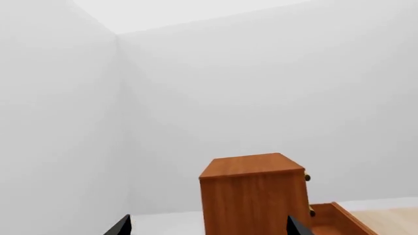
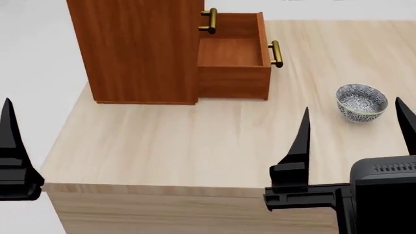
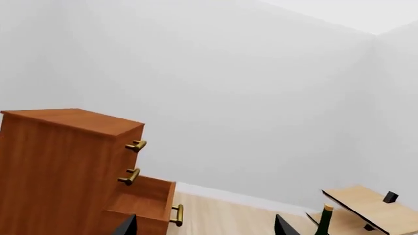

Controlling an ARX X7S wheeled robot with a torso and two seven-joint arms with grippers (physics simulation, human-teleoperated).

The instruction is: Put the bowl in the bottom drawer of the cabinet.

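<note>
**Ana:** While both arms sit low at the near edge of the table [image 2: 162, 146], give me the count.

**Ben:** One bowl [image 2: 361, 101], one cabinet [image 2: 133, 48], and three brass handles in the right wrist view: two on the shut fronts, one on the bottom drawer [image 2: 234, 53]. That drawer is pulled out, and its inside looks bare from the head view. One table carries it all.

**Ana:** And the bowl?

**Ben:** Upright on the table toward its right edge, well apart from the drawer, nearer us than the drawer front and off to its right.

**Ana:** Anything else about?

**Ben:** The right wrist view catches a green bottle [image 3: 324, 220] with a gold top and a pale wooden rack [image 3: 369, 205] off to the far right. I think the rack leans, but so little of it shows that I won't swear to it. Nothing lies on the table between the bowl and the drawer.

**Ana:** Grippers?

**Ben:** Right gripper [image 2: 354, 131] has its two black fingers spread wide, holding nothing. The bowl sits beyond the fingertips, farther from the near edge, roughly in line with the gap between them, touching neither.

**Ana:** Left?

**Ben:** Left gripper [image 1: 209, 225] is off the table's left edge; only one finger shows in the head view. In its own wrist view two tips stand apart at the frame's edge with nothing between them. The bowl is far across the table from it.
</note>
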